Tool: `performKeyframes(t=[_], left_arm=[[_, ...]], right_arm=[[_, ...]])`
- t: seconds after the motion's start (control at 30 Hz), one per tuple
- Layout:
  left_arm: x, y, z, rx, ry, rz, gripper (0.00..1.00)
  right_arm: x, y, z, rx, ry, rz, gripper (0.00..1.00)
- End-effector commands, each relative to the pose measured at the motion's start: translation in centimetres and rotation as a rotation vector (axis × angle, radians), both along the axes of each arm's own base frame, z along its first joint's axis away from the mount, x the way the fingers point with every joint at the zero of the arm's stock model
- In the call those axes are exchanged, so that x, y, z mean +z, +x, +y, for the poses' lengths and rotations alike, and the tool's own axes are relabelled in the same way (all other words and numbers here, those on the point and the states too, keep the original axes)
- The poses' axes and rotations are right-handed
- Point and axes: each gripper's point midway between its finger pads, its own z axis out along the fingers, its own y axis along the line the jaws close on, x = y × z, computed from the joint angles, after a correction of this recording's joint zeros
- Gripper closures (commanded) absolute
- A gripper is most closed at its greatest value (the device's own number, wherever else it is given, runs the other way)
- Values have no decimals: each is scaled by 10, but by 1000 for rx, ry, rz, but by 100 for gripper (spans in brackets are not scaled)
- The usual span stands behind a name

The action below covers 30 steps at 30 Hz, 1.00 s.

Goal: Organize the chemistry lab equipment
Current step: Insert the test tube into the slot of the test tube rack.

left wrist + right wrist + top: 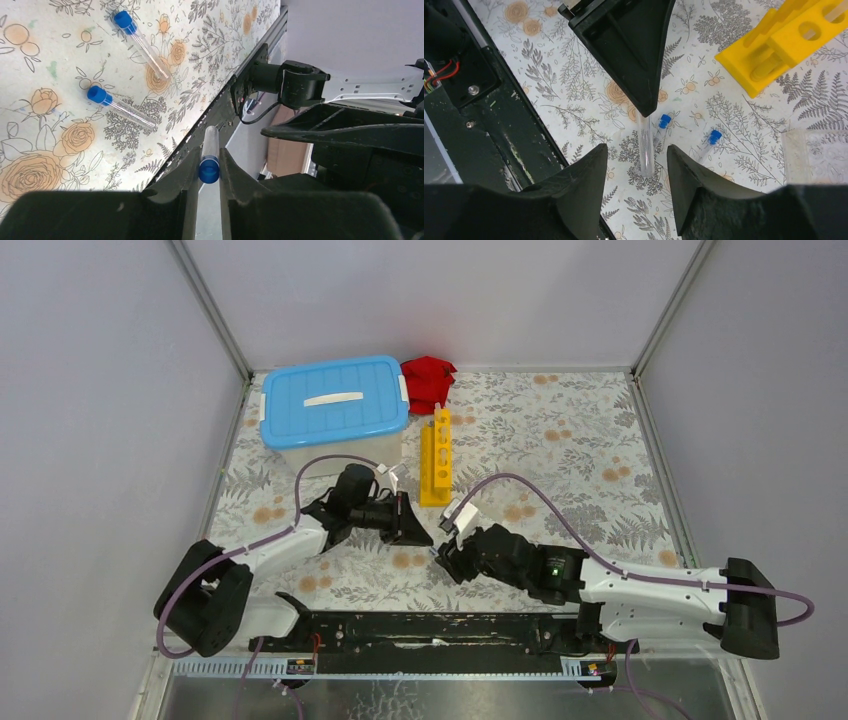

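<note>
- Here, left end effector (pixel 209 161) pinches a blue-capped tube (pixel 210 142) by its cap, clear end free.
- Right end effector (pixel 635 150), wide, straddles that end mid-frame, probably for handover.

A crumpled red cloth (pixel 428 380) lies at the far edge of the tabletop (pixel 570 430), whose surface carries a grey-and-orange floral print.

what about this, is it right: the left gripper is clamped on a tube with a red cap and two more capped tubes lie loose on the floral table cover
One slip: the cap of the tube in the left gripper is blue, not red, as the left wrist view shows. The rest holds: two more capped tubes lie loose on the floral table cover.
</note>
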Motion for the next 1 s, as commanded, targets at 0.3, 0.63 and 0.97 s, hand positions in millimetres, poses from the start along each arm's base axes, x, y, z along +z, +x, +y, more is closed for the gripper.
performKeyframes(t=[0.3, 0.63, 0.97], left_arm=[[29, 30, 16, 105, 122, -194, 89], [59, 45, 21, 160, 147, -295, 92], [101, 67, 8, 208, 198, -445, 93]], right_arm=[[43, 51, -66, -493, 60, -116, 48], [50, 109, -99, -775, 24, -75, 55], [40, 198, -139, -997, 0, 58, 56]])
